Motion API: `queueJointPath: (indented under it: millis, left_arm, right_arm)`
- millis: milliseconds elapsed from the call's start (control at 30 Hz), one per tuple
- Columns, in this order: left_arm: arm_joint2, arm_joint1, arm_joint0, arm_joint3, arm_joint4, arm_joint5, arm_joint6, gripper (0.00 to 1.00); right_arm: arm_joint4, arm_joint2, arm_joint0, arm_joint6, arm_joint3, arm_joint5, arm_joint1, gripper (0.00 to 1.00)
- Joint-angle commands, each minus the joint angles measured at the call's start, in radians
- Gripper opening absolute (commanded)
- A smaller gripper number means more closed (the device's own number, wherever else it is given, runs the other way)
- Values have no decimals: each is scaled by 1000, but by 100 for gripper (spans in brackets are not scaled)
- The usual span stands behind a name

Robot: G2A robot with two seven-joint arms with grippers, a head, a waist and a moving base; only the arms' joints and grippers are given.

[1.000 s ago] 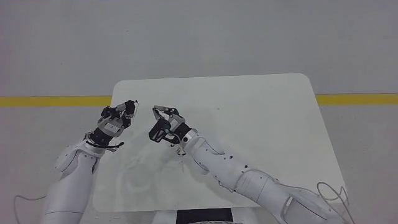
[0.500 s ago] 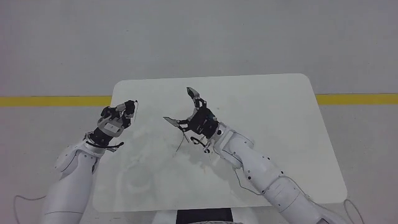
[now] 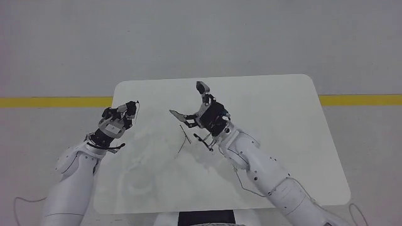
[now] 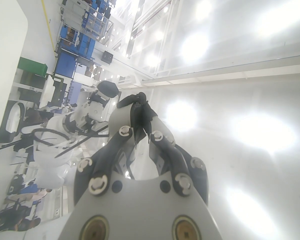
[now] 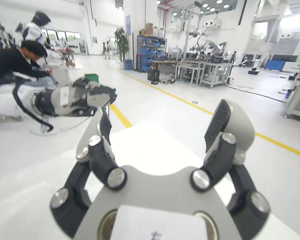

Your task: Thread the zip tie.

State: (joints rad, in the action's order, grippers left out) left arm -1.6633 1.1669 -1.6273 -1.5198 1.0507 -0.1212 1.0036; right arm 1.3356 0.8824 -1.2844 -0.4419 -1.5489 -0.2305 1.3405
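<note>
A thin dark zip tie [image 3: 184, 139] lies on the white table [image 3: 282, 100], just in front of my right gripper [image 3: 187, 100]. That gripper is open with its fingers spread wide and nothing between them [image 5: 163, 118]. In the left wrist view the zip tie [image 4: 82, 142] does not show. My left gripper [image 3: 129, 108] is over the table's left edge, shut, its black pads pressed together [image 4: 140, 106]. A thin sliver sticks out past its tips; I cannot tell what it is. The left gripper [image 5: 100, 96] also appears beyond the right fingers.
The table's right half [image 3: 270, 150] and far side are bare white surface. Grey floor with yellow lines [image 3: 50, 102] surrounds the table.
My right gripper has moved away from the left gripper, to the right and farther back, and has opened. The zip tie now lies on the table. The left arm has not moved.
</note>
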Motion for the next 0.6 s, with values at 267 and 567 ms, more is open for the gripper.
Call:
queueJointPath:
  millis: [267, 567]
  left_arm:
    - [0, 0, 0, 0, 0, 0, 0, 0]
    - [25, 2, -14, -71, 46, -24, 33, 0]
  right_arm:
    - [-368, 74, -71, 83, -151, -110, -57, 100]
    - [-456, 63, -61, 107, -179, -110, -91, 100]
